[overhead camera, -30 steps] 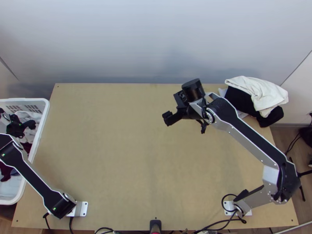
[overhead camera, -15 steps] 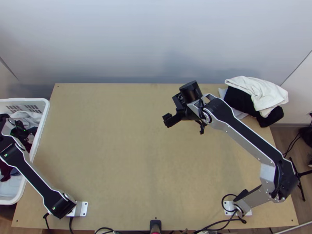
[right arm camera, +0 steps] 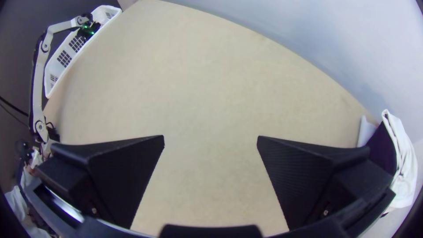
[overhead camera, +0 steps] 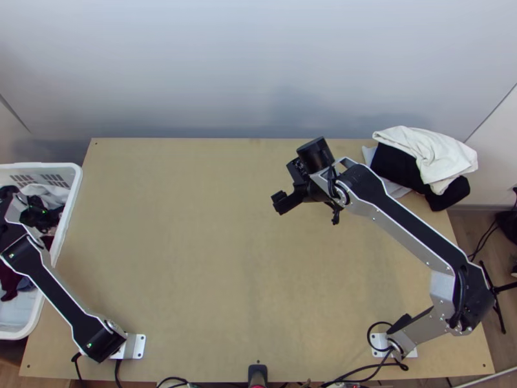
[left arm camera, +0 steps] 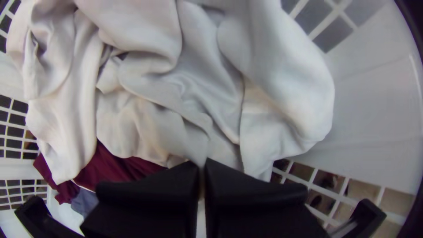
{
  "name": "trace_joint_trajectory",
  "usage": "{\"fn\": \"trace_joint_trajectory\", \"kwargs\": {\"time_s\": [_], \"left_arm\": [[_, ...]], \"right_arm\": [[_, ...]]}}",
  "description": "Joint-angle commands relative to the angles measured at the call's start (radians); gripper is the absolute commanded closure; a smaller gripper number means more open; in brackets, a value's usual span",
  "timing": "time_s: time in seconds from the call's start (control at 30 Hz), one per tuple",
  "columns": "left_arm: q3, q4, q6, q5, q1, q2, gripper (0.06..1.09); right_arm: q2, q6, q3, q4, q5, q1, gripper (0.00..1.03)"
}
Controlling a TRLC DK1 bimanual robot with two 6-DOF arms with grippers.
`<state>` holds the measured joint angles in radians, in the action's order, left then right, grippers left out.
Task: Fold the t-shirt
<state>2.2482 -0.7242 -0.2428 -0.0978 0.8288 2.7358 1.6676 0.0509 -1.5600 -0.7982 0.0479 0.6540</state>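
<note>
- Pale grey-white, soft-looking cloth (left arm camera: 154,48) lies bunched in the white plastic basket with lattice panels (overhead camera: 76,194), at the left side of the light wooden bench (overhead camera: 194,258); whether it is the t-shirt, I cannot tell.
- It is rumpled into deep, rounded folds and loose creases, one thick roll lying near the basket wall.
- Dark maroon cloth (left arm camera: 114,167) shows partly under it, beside a bit of blue-grey cloth (left arm camera: 84,202).
- The left end effector (overhead camera: 48,220) is down in the basket, fingertips together against the pale folds; whether they pinch any cloth, I cannot tell.
- The right end effector (overhead camera: 304,193) is over the bench, fingers wide apart and holding nothing.
- At the bench's far right corner, cream-white cloth (overhead camera: 430,152) lies over folded black cloth (overhead camera: 394,165).
</note>
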Motion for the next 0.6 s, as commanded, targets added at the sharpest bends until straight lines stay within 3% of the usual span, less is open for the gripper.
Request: {"fn": "trace_joint_trajectory", "kwargs": {"time_s": [0.0,0.4,0.57], "left_arm": [[0.005,0.000,0.000,0.020,0.000,-0.094,1.05],[0.004,-0.119,0.019,0.009,0.004,-0.442,1.05],[0.004,-0.179,0.031,-0.102,0.004,-0.591,1.05]], "right_arm": [[0.000,-0.010,0.015,-0.003,-0.011,-0.004,0.05],[0.007,-0.020,-0.012,-0.001,-0.016,-0.005,0.05],[-0.006,-0.022,-0.015,-0.001,-0.026,-0.011,0.05]]}}
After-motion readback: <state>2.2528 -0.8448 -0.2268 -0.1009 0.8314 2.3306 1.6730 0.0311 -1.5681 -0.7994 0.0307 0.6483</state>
